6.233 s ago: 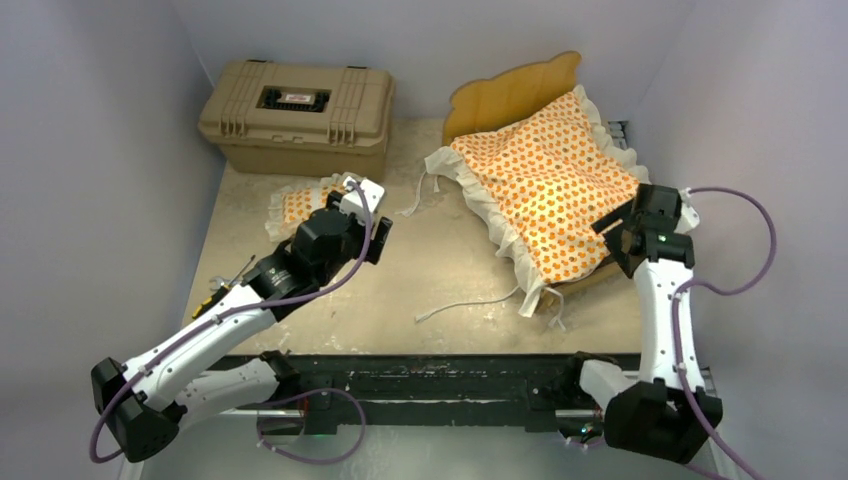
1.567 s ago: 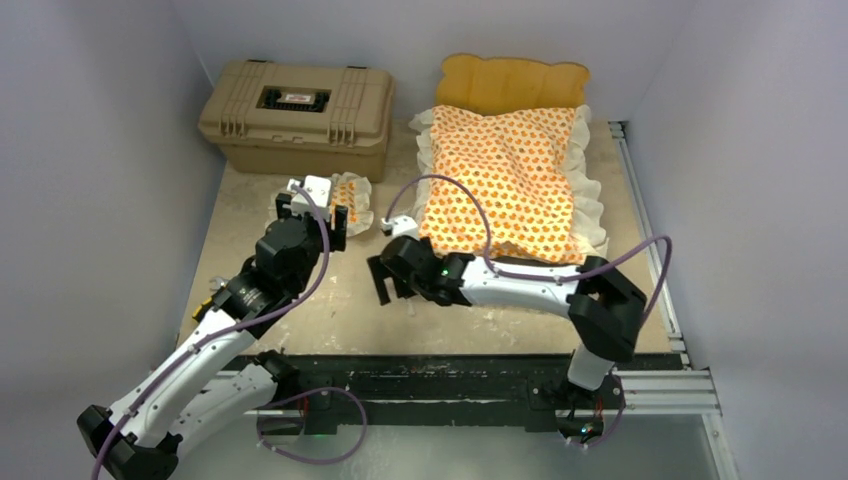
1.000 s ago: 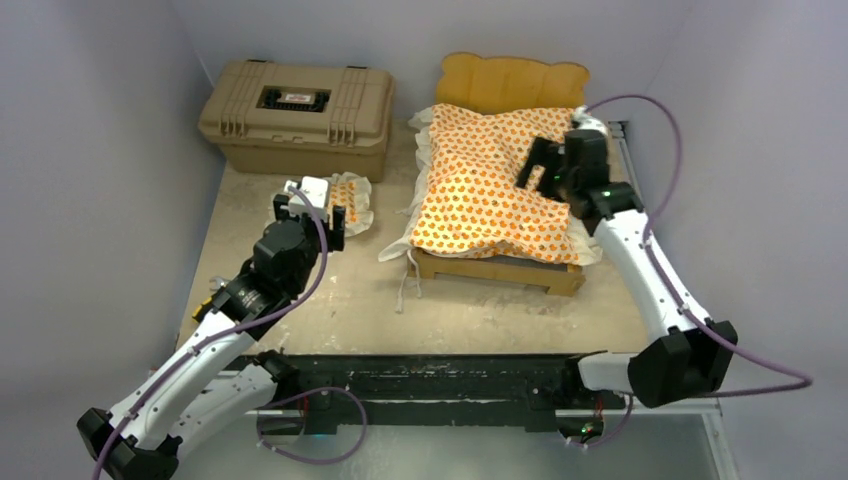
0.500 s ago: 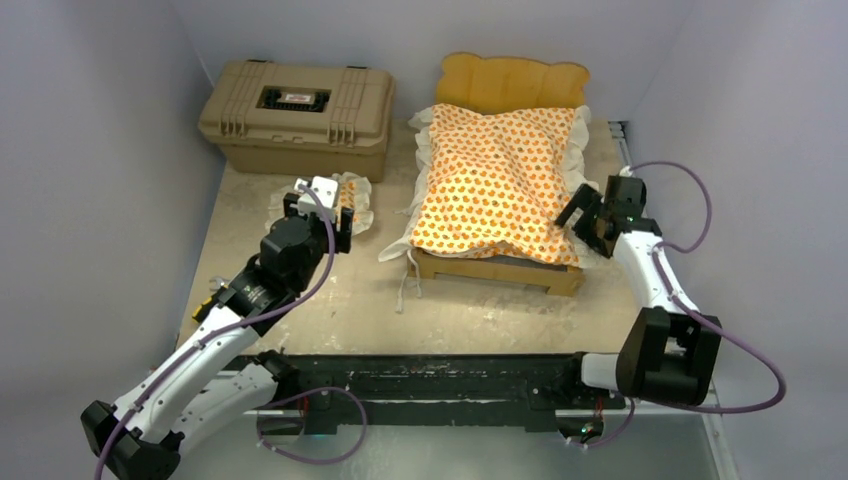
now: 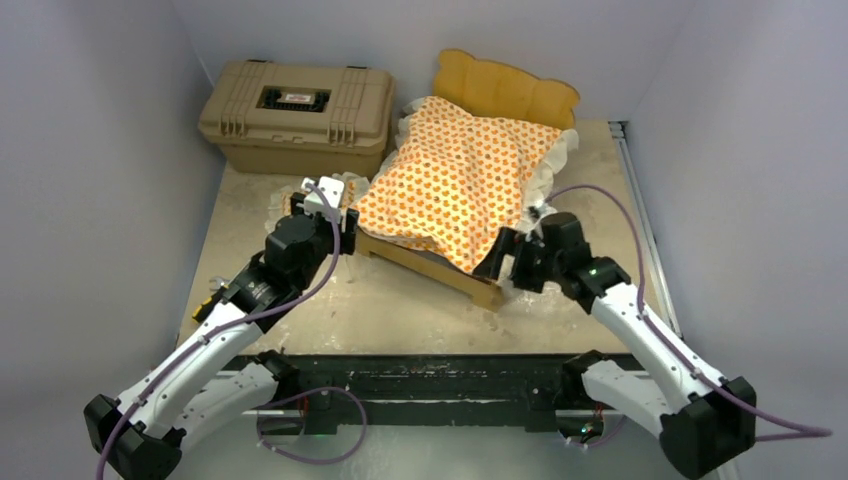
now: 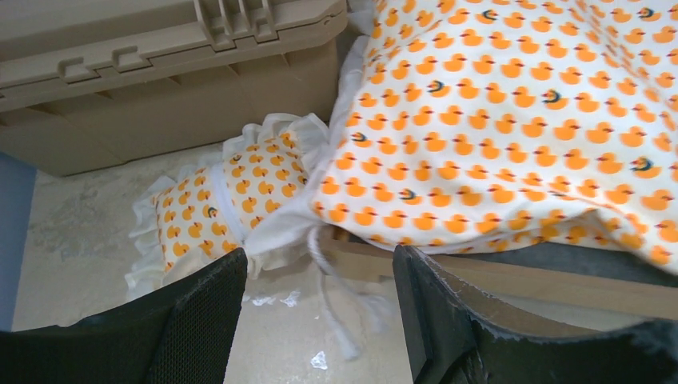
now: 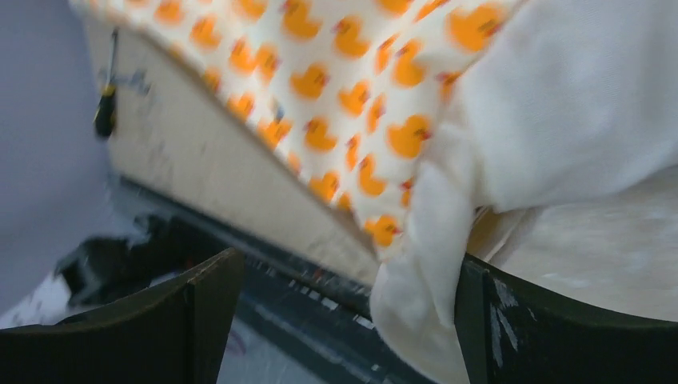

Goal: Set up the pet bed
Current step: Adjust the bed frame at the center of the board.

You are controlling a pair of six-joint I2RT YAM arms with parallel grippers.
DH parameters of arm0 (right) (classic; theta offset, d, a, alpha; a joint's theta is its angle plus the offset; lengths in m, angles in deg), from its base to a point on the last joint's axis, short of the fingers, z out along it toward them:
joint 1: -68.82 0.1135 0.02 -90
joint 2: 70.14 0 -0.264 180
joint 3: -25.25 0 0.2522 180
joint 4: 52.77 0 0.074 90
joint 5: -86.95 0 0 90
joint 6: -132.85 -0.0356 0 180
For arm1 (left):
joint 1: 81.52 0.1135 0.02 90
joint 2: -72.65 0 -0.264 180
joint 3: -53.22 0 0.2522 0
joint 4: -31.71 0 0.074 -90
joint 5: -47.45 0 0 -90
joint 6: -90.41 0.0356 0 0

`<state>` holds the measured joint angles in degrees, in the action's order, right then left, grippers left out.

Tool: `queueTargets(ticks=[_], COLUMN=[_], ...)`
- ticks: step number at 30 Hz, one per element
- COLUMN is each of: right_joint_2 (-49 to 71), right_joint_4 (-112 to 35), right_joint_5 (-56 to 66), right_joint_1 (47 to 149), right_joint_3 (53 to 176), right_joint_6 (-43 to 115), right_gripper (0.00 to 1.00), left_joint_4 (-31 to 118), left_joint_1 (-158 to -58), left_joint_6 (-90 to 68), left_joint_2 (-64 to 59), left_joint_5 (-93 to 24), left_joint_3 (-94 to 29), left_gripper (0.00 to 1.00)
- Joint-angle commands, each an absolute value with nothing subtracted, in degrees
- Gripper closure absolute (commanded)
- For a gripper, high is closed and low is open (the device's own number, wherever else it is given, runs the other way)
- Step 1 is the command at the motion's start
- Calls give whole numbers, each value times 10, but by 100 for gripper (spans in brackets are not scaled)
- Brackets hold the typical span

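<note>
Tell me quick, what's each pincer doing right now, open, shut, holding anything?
Left pincer: open, empty, near the small pillow.
Right pincer: open, the mattress ruffle loose between its jaws, not clamped.

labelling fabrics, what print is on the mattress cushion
Mattress cushion: orange ducks on white; clearest in the left wrist view.
</note>
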<state>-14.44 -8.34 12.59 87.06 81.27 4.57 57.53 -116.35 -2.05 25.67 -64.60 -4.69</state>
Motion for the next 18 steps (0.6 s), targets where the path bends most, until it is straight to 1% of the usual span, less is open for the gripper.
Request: queueTargets(ticks=[1,2,5,7,9,11,12,13,14,16,18], right_joint_2=[-155,-153,-155,-145,-112,-72,-52,-35,-20,5,37], right_joint_4=[-82,-48,80,110,102,54,19,-29,-106,-226,-341], right_joint_5=[175,149,13,-96,-186,-254,-273,-260,-224,-140,-60], right_joint_1=[1014,1023,1025,1024,1023,1012,988,950,894,797,742], right_joint_3=[826,850,959,1036,1102,1143,1159,1168,1170,1165,1162], right_joint_6=[-57,-46,-21,-5,24,83,122,161,213,269,333], right_gripper=[1,1,1,1,1,1,1,1,1,1,1], left_joint_4=[565,570,612,646,675,701,709,716,720,718,711], left_joint_1=[-1159,-1159,-1159,-1159,-1159,-1159,-1159,-1159,-1159,-1159,-1159], left_joint_6=[-49,-61,-106,-145,-192,-241,-265,-285,-304,-337,-357], left_joint_2=[249,247,238,238,239,238,235,231,228,220,213], left_joint_5=[-624,-619,-605,-603,-606,-600,-592,-583,-576,-565,-559], left_joint_3=[-60,-63,-81,-92,-97,-101,-102,-102,-100,-94,-82], left_gripper=[33,33,32,31,27,26,26,26,26,26,25])
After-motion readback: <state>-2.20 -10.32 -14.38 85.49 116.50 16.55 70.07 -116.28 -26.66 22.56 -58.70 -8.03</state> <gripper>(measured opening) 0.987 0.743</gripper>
